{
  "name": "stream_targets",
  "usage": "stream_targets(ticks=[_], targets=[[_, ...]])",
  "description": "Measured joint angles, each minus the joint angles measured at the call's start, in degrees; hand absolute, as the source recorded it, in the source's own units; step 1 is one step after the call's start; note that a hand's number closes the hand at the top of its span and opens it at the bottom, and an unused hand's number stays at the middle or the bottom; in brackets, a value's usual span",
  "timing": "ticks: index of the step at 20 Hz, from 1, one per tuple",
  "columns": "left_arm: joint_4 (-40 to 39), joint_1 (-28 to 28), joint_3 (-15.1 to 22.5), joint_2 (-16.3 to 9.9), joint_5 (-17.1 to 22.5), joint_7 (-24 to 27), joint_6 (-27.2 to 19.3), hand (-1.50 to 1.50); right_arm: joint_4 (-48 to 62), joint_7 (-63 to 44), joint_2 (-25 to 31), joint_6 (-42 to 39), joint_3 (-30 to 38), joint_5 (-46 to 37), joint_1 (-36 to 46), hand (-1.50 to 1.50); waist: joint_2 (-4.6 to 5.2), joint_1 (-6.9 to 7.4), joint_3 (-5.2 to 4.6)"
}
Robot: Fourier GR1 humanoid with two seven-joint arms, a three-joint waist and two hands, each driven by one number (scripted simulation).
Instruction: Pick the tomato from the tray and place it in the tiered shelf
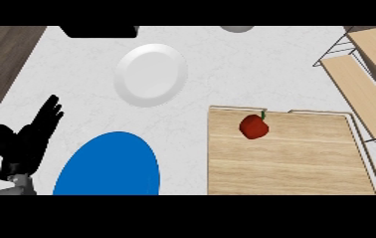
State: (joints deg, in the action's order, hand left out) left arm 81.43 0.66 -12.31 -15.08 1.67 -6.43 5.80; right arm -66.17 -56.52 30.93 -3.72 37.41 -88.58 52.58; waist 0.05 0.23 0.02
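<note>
While lying untouched on the wooden tray [286,157], near its far edge, with the tiered shelf [352,67] beyond: the tomato [254,127]. Resting left of the tray, fingers straight and apart: the left hand [33,132]. Advisable: descending from above, closing round its middle.

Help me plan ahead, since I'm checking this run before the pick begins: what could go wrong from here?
1. The tomato is round and sits loose on the flat wooden tray; a nudge could roll it away.
2. No right hand is in view, and the left hand rests open at the far left, beyond the blue plate, a long cross-reach.
3. The tiered shelf shows only partly at the right edge, so placing may be poorly seen.
</note>
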Motion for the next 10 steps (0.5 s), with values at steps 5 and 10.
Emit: stream_targets(ticks=[5,10], targets=[[0.13,-0.50,-0.31,-0.04,0.05,0.38,0.63,0.00,4.16,1.66,2.23,2.91,-0.50,2.53,-2.14,-1.50,0.01,0.16,-0.01],[-0.85,0.23,-0.63,-0.03,0.08,0.33,0.92,0.00,3.12,2.95,3.15,6.31,-0.29,6.39,-2.54,-1.50,-0.01,0.10,-0.01]])
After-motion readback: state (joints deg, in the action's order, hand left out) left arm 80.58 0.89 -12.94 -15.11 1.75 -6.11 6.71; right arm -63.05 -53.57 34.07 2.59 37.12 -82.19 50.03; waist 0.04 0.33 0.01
